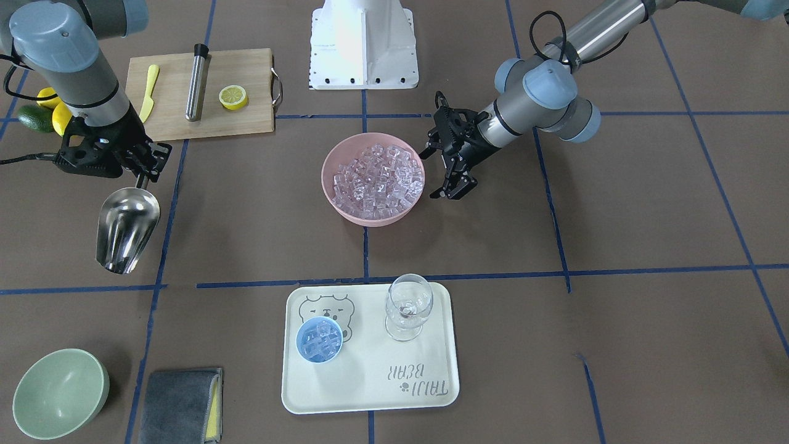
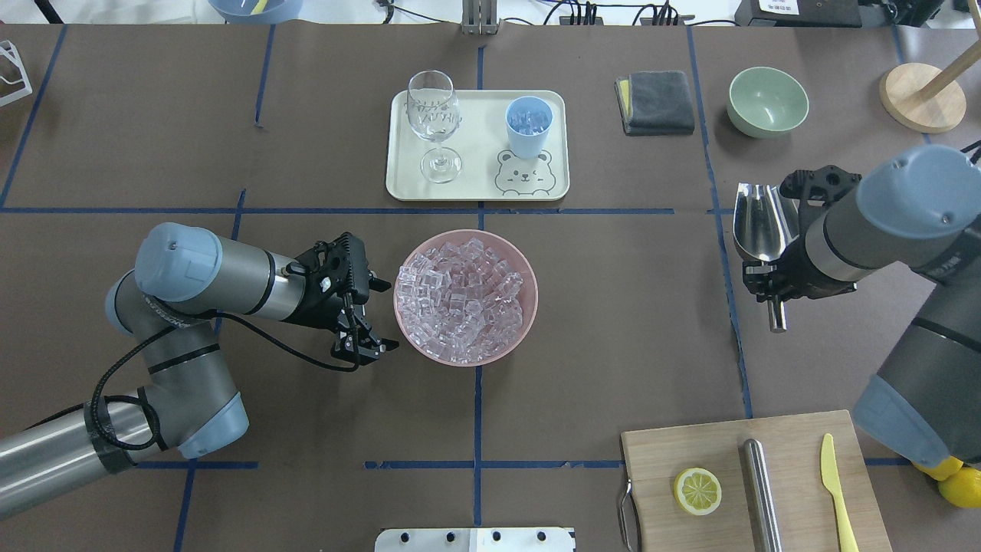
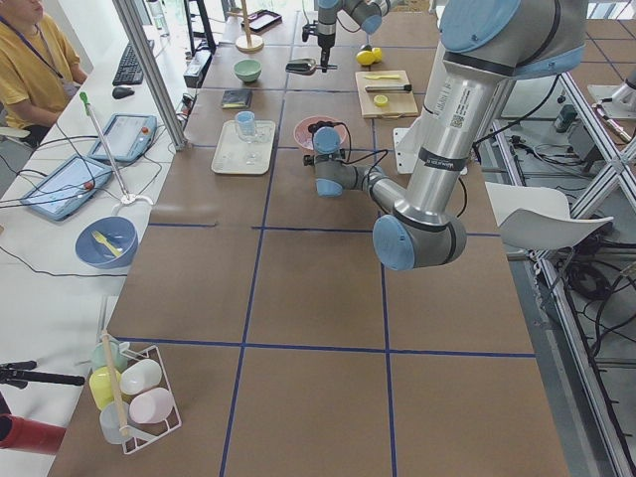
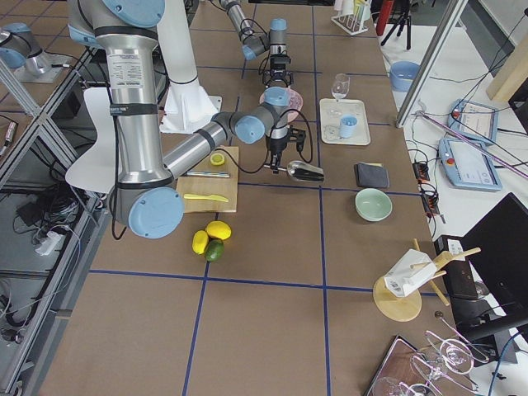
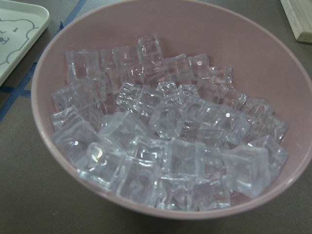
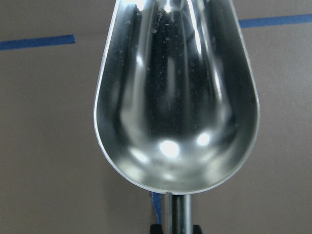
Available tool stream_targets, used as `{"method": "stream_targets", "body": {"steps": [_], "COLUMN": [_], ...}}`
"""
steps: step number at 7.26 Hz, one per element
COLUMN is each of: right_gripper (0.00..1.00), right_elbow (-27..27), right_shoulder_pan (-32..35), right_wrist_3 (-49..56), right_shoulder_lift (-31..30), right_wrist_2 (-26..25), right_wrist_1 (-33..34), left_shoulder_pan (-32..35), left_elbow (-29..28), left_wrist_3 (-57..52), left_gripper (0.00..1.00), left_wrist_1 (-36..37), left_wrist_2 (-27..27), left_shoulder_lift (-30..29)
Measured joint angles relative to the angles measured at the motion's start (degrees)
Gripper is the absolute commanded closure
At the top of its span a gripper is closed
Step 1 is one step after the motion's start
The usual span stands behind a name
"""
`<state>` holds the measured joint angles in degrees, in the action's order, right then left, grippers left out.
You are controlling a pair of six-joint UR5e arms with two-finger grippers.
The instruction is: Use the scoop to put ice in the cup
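The shiny steel scoop (image 1: 126,228) hangs empty over the bare table, well to the side of the bowl; its empty trough fills the right wrist view (image 6: 175,97). My right gripper (image 1: 143,169) is shut on the scoop's handle. Many clear ice cubes (image 2: 465,299) fill a pink bowl (image 1: 370,217) at the table's middle and show close up in the left wrist view (image 5: 165,146). My left gripper (image 2: 382,316) is open and empty, right beside the bowl's rim. The light-blue cup (image 1: 319,340) stands on a cream tray (image 1: 400,382) and holds several cubes.
A clear wine glass (image 1: 408,306) stands on the tray beside the cup. A wooden board (image 1: 246,120) carries a lemon half (image 1: 233,97), a steel tube (image 1: 197,83) and a yellow knife (image 1: 148,92). A pale-green bowl (image 1: 58,393) and a grey cloth (image 1: 180,406) lie nearby.
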<state>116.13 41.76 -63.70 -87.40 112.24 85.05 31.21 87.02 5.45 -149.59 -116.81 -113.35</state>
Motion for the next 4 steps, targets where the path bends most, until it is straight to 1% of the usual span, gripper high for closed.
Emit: {"method": "stream_targets", "body": {"steps": [2, 3, 4], "right_gripper": [1.0, 0.93, 0.21], "right_elbow": [0.05, -0.14, -0.5], "right_shoulder_pan": [-2.07, -3.02, -3.85], "right_wrist_3": [-0.64, -0.64, -0.78], "right_shoulder_lift": [-5.31, -7.13, -7.91], "right_wrist_2": [-0.66, -0.59, -0.45], "right_wrist_1": [-4.25, -5.48, -6.34], "left_shoulder_pan": [0.0, 0.04, 0.06], "left_elbow": [0.0, 0.02, 0.03], "left_wrist_3": [0.0, 0.0, 0.0], "left_gripper": [0.0, 0.0, 0.0], "left_wrist_1": [0.0, 0.02, 0.04], "left_wrist_2": [0.0, 0.0, 0.0], "left_shoulder_lift": [-0.02, -0.02, -0.02]}}
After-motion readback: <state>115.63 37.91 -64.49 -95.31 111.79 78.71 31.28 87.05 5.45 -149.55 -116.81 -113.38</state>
